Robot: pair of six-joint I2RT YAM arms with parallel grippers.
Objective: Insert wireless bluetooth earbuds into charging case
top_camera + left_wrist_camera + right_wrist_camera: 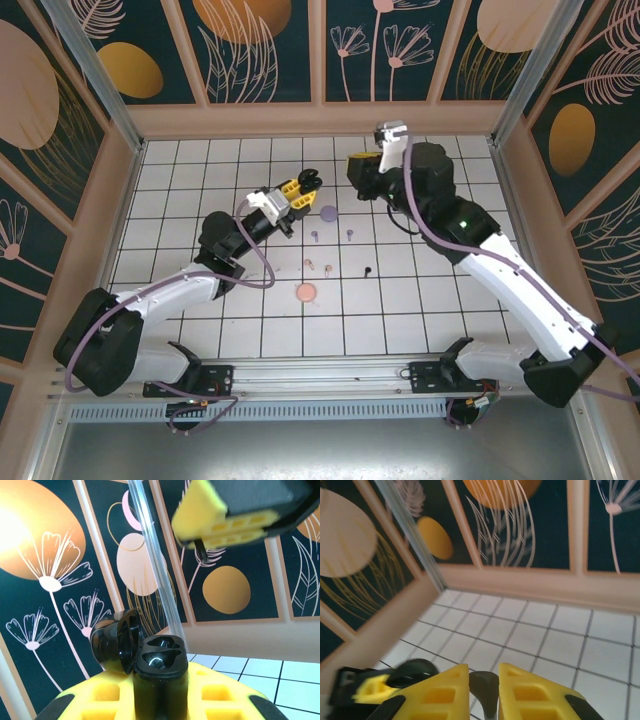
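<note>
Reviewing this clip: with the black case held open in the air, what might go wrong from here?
The left hand holds the open black case by its lower part; pressing an earbud in might tilt it. The right hand pinches a small dark piece, probably an earbud, in a narrow grip; it might slip and drop onto the tiled table.

White tiled table [200,180] bearing lilac case [328,212], pink case [306,293], lilac earbuds [314,236], pink earbuds [308,264], black earbud [367,271]

No writing, brand, number or sign can be read: none on the black case [157,660] pinched in the left gripper [160,697], none on the flower-patterned wall panels [50,580] beyond its fingertips.
</note>
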